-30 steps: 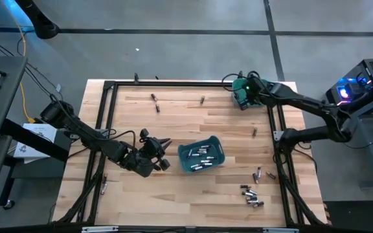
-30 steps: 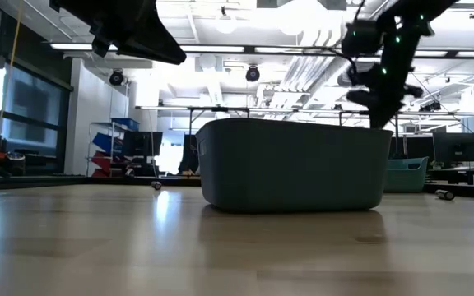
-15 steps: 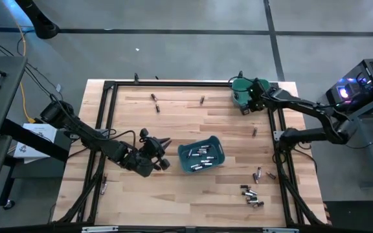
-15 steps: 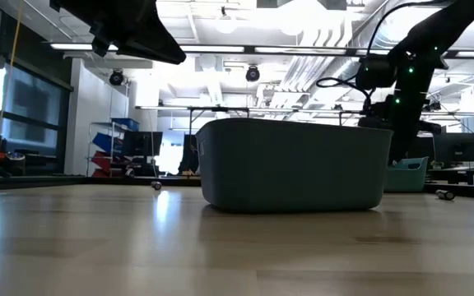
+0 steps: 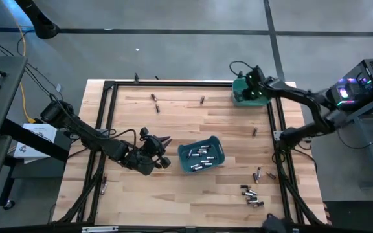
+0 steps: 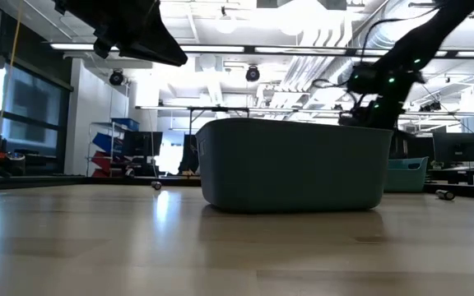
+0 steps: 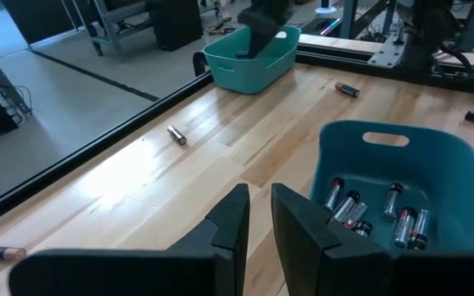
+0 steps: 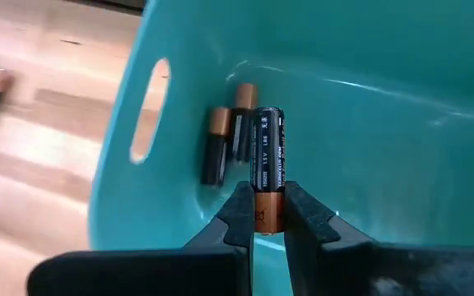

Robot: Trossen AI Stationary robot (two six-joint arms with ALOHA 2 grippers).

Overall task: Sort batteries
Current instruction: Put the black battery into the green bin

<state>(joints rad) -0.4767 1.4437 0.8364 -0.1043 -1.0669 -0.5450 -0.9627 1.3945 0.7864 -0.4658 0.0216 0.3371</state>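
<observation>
1. Spanning the middle of the high view, the wooden table (image 5: 173, 194) carries a dark metal frame (image 5: 109, 85) along its edges.
2. At the left of that view, the left arm reaches in, and the left gripper (image 5: 166, 140) hovers just left of the centre bin, its fingers (image 7: 230, 224) narrow with a slim gap and nothing between them.
3. From the right of the high view, the right arm stretches to the upper right corner, where the right gripper (image 8: 268, 215) sits inside the corner bin, its fingers pinching a black-and-copper battery (image 8: 267, 160).
4. The centre bin (image 5: 214, 143), teal, lies at the lower middle and holds a heap of silvery batteries (image 5: 201, 156).
5. The corner bin (image 5: 238, 98), also teal, holds two dark batteries (image 8: 225, 142) on its floor.
6. Loose batteries (image 5: 251, 197) cluster at the lower right of the table; others lie singly near the top edge.
</observation>
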